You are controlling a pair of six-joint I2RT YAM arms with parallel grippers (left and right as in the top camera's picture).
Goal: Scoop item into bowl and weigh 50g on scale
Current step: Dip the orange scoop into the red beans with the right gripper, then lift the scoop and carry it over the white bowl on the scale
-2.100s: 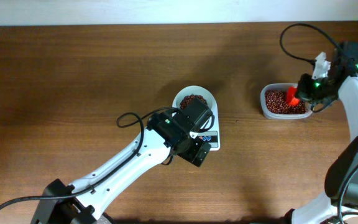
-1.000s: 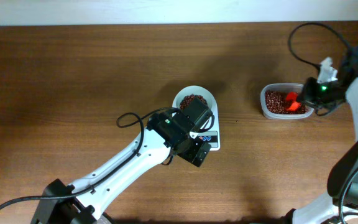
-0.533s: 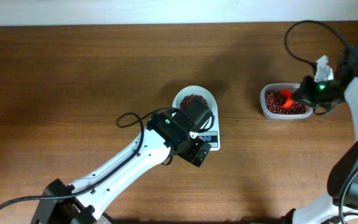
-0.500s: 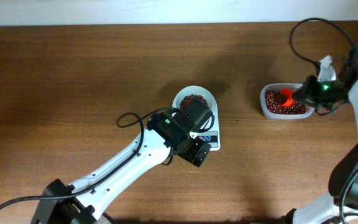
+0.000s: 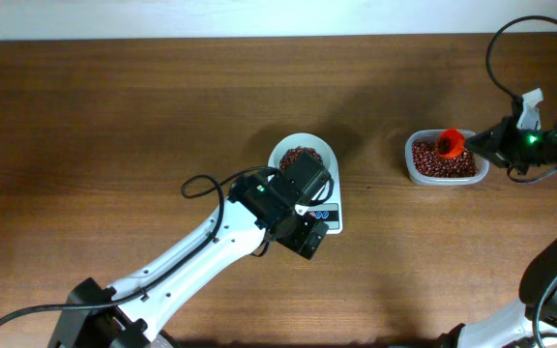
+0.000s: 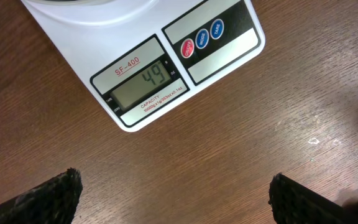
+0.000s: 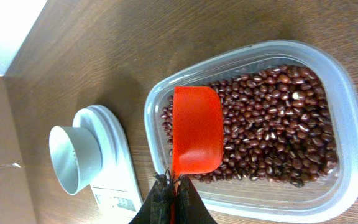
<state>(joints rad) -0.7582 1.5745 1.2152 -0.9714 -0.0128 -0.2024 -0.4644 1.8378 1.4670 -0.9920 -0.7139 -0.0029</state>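
The white bowl (image 5: 303,155) holds dark reddish-brown beans and stands on the white scale (image 5: 329,217). In the left wrist view the scale (image 6: 229,43) shows 49 on its display. My left gripper (image 6: 176,199) hovers open over bare wood in front of the scale, its fingertips (image 6: 48,196) far apart. My right gripper (image 7: 171,193) is shut on the handle of an orange-red scoop (image 7: 196,129), which hangs over the beans (image 7: 272,124) in the clear tub (image 7: 347,124). Beans show in the scoop. The bowl (image 7: 73,158) and scale (image 7: 114,168) also appear in the right wrist view.
The clear tub (image 5: 409,159) sits at the right of the wooden table, about a hand's width from the scale. The left arm (image 5: 191,256) stretches from the near left edge to the scale. A black cable (image 5: 511,39) loops above the right arm.
The right gripper has drawn back to the right, lifting the scoop out of the beans toward the tub's far rim. The left arm has not moved.
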